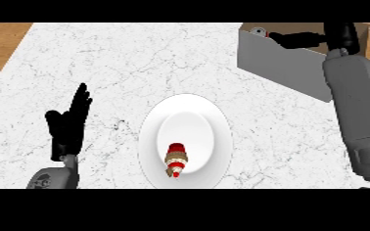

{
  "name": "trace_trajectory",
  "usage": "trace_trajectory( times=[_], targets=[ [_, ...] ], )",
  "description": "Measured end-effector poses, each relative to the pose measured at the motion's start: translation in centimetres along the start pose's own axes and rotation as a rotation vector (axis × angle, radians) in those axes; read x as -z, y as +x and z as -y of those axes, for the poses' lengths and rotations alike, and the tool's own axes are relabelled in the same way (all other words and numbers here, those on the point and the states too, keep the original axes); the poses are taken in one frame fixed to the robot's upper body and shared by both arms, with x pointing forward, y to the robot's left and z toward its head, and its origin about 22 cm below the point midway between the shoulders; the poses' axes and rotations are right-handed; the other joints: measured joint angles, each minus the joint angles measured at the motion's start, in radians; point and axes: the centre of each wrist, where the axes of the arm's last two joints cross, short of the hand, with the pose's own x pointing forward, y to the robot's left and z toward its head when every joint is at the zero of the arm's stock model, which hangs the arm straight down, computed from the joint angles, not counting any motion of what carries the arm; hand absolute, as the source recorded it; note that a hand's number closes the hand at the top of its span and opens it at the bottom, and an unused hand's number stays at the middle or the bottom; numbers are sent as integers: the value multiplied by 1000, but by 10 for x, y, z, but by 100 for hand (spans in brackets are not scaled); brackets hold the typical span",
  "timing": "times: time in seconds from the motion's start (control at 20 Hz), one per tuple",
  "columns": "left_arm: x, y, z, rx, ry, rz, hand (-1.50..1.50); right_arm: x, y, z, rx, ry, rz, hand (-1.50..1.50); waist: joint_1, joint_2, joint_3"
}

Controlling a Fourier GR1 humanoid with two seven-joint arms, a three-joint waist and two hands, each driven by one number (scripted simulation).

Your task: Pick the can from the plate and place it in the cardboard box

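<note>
Head view, entries as found.

- Other object, not the can: red and tan, lying on its side on the plate (155, 127), toward the near rim. It is well apart from the right hand, below and to its left, and just right of the left hand's reach.
- Cardboard box (278, 63): open-topped, directly beneath the right hand. The can is seen inside, just left of that hand.
- Right hand (300, 40): held over the box; whether it is spread or closed cannot be told, but the can is at its fingertips.
- Left hand (69, 122): spread and upright, resting at the lower left, holding nothing.
- Handling, as judged: with the can already at the box, what remains is to release it there.
- Room: bare tabletop (108, 54) lies between the right hand and the plate. The box's near wall must be cleared by lifting before any crossing.
</note>
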Motion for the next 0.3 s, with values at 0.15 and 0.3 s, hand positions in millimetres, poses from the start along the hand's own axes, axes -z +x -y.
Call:
trace_trajectory(
  times=[0.15,0.3],
  targets=[
    [1,-1,-1,-6,5,-3,0,0,-8,7,159,-17,23,-150,-7,0,1],
    [4,-2,-3,-4,9,-5,0,-3,-24,19,280,-41,28,-150,-14,0,1]
  ],
)
